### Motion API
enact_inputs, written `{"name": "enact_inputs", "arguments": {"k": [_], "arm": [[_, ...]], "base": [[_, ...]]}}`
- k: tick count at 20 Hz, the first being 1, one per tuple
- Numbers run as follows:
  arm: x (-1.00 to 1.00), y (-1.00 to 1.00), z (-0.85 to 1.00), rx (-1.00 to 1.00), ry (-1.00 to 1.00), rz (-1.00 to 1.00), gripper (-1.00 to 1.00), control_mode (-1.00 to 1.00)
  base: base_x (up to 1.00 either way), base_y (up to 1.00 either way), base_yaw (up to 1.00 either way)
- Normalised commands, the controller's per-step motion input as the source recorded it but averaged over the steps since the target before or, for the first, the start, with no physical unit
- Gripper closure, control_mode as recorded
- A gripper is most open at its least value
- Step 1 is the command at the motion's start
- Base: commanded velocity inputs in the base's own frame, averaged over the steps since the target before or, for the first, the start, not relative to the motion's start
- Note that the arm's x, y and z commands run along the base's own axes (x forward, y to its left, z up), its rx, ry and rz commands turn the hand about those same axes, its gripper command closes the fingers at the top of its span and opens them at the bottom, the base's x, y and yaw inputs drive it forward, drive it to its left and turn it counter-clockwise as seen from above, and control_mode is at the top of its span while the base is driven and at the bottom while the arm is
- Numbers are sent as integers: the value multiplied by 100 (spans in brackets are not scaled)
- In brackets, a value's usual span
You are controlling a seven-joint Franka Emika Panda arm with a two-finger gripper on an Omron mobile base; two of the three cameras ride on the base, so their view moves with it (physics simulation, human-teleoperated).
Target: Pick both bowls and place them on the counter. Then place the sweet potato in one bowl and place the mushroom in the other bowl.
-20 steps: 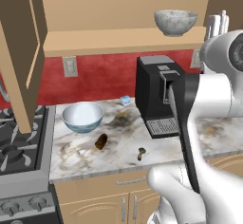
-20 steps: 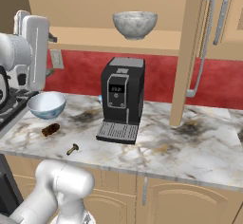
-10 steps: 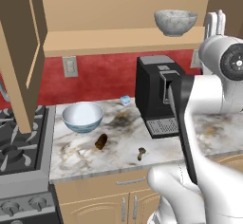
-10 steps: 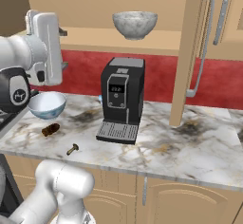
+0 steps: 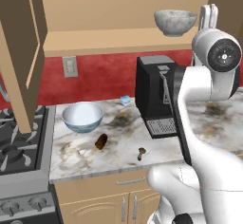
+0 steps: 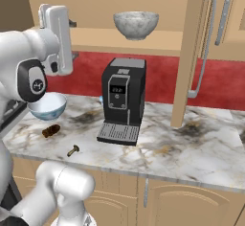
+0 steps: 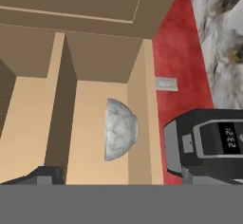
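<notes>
Counter: white-grey marble counter [image 5: 213, 123] carries the blue-patterned white bowl [image 5: 82, 116], brown oblong sweet potato [image 5: 101, 141] and tiny tan mushroom [image 5: 141, 154].
Shelf: mottled grey stone bowl [image 6: 136, 25] on the tan wooden shelf [image 5: 109, 42].
Gripper [image 5: 209, 15]: raised beside the shelf, jaw state unclear.

End effector [image 5: 209, 15] higher and nearer the shelf's grey bowl [image 5: 175, 22] than before.

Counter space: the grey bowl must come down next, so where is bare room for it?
Widest bare marble lies right of the coffee machine. Left of it is crowded: blue bowl, sweet potato, mushroom. The grey bowl sits on the shelf.
</notes>
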Motion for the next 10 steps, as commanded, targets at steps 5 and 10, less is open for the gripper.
{"name": "enact_inputs", "arguments": {"k": [5,10], "arm": [[42,-1,2,2,7,-5,-100,-100],[39,-4,0,2,10,-5,-100,-100]], "base": [[0,0,0],[0,0,0]]}}
